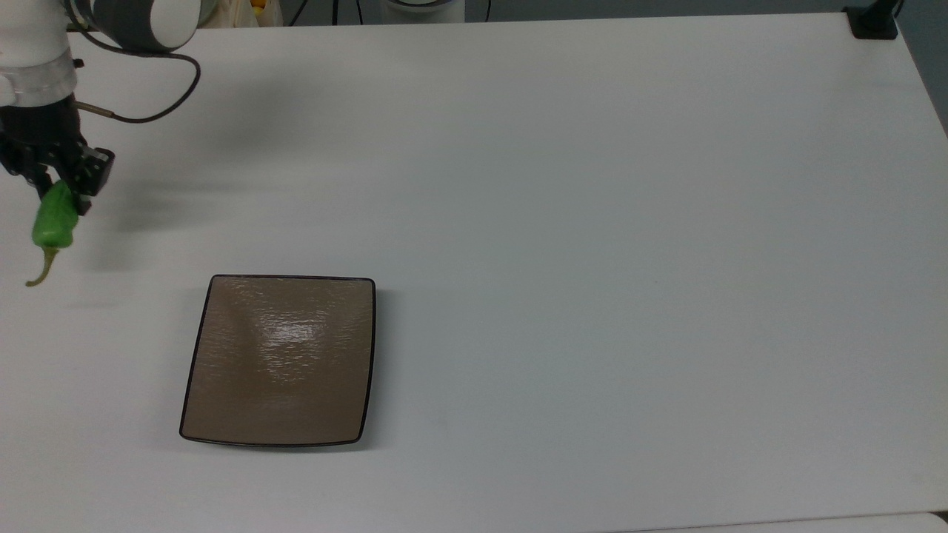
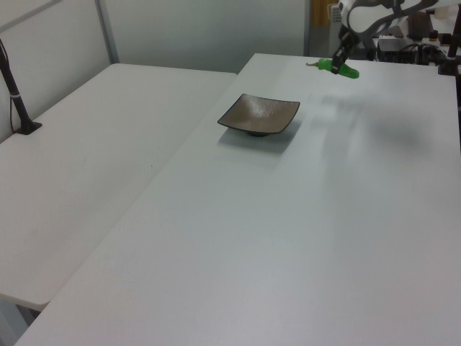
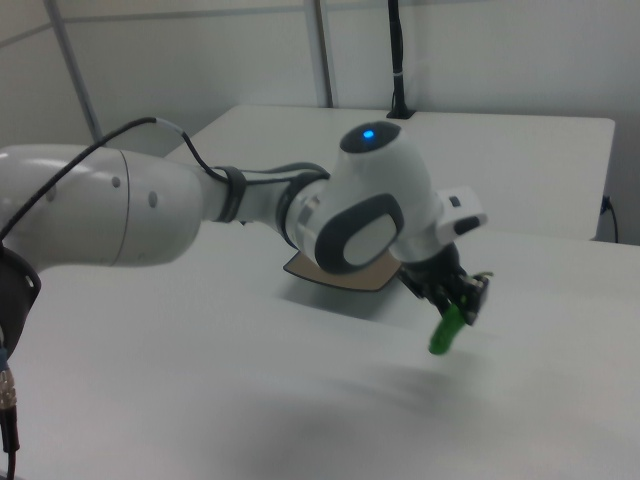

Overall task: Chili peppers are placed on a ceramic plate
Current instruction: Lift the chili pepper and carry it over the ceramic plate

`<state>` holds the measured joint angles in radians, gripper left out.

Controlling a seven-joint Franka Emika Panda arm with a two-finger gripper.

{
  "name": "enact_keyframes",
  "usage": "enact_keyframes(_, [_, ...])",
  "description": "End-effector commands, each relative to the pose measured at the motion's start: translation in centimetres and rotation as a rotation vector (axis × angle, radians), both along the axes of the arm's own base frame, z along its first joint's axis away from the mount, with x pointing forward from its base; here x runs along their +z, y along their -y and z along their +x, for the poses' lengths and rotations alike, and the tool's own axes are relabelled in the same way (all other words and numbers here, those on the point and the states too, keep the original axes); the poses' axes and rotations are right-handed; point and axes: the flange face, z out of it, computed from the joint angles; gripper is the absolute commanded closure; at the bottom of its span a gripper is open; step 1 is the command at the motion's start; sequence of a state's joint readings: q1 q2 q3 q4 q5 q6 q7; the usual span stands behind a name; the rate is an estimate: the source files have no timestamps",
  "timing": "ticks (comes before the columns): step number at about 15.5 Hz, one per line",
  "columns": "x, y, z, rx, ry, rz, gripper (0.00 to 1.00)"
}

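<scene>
One end effector (image 1: 61, 185) hangs near the far-left corner of the counter (image 1: 592, 222) as the top view shows it, its dark fingers pinched onto the upper end of the chili pepper (image 1: 53, 219). That pepper dangles from the grip clear of the counter surface, casting a soft shadow beside it, with its thin olive stem (image 1: 41, 270) curling off the free end toward the top view's lower left. From the right view the green body (image 3: 447, 329) points down and slightly outward below the black fingertips, with the white wrist and its blue light just above. A black cable (image 1: 148, 104) loops off the wrist. Well apart from the pepper, toward the counter's near-left area in the top view, sits the ceramic plate (image 1: 222, 414), square, glossy brown with a thin dark rim, with nothing lying on it. In the left view the plate (image 2: 238, 122) rests near the counter's left edge, the pepper (image 2: 340, 68) held beyond it.
</scene>
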<state>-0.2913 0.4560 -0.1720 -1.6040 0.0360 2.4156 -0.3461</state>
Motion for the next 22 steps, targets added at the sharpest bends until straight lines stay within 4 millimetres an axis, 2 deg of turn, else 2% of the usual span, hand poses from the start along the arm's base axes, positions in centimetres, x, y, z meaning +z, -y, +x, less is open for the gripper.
enact_keyframes(1, [0.3,-4.8,1.9,-0.063,0.018,0.094,0.75])
enact_keyframes(3, [0.5,-6.6,2.6,-0.108,0.035,0.141,0.75])
enact_keyframes(4, [1.0,-8.0,3.4,-0.128,0.056,0.169,0.75])
enact_keyframes(8, [2.7,-11.5,5.4,-0.209,0.123,0.281,0.75])
enact_keyframes(11, [2.5,-14.4,6.4,-0.197,0.123,0.305,0.76])
enact_keyframes(13, [3.4,-16.2,7.2,-0.188,0.14,0.318,0.76])
enact_keyframes(16, [2.3,-19.4,8.1,-0.194,0.125,0.34,0.76])
enact_keyframes(20, [1.3,-21.4,9.5,-0.189,0.132,0.352,0.76])
enact_keyframes(21, [0.6,-21.8,9.7,-0.187,0.124,0.353,0.76])
enact_keyframes(22, [0.5,-22.0,9.9,-0.184,0.126,0.354,0.73])
